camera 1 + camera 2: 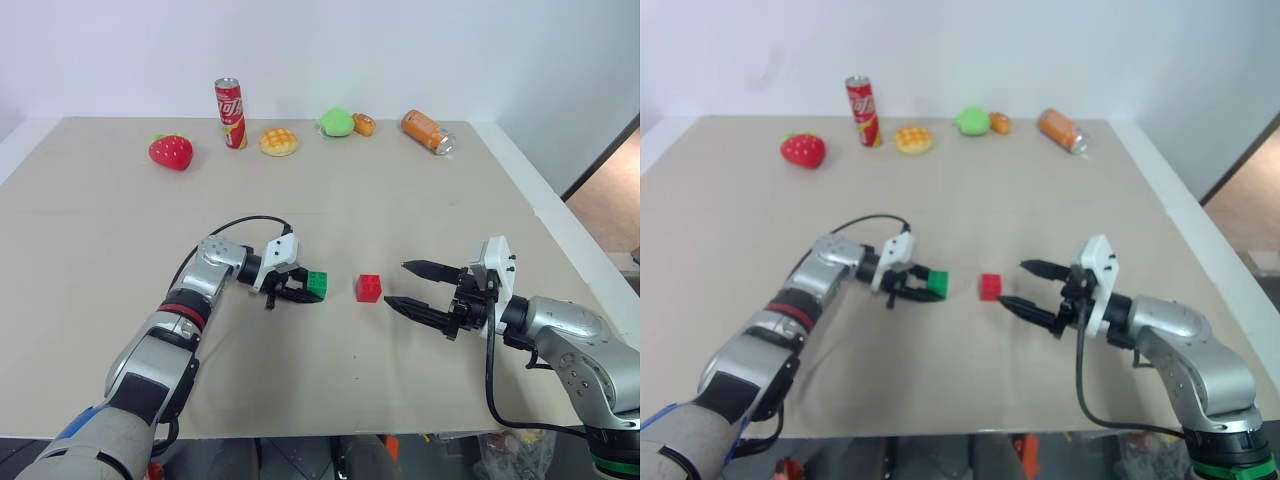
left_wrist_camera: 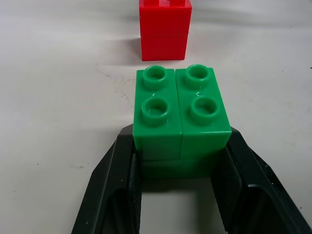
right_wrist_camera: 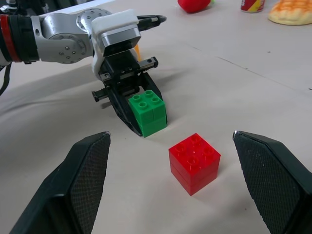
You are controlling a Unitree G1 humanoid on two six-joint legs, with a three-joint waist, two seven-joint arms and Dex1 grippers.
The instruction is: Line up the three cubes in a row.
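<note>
The left hand [image 1: 296,287] is clamped on the green cube [image 1: 317,285]; the red cube [image 1: 369,288] (studs up) sits just beside it, before the spread right hand [image 1: 406,283].

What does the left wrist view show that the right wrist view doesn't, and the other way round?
Left wrist alone: the green cube's sides pinched between the left fingers, seen close up. Right wrist alone: the open right fingers either side of the red cube, the left gripper's white housing, and the strawberry, can and bun beyond. Both: green cube held beside the red cube on the table.
</note>
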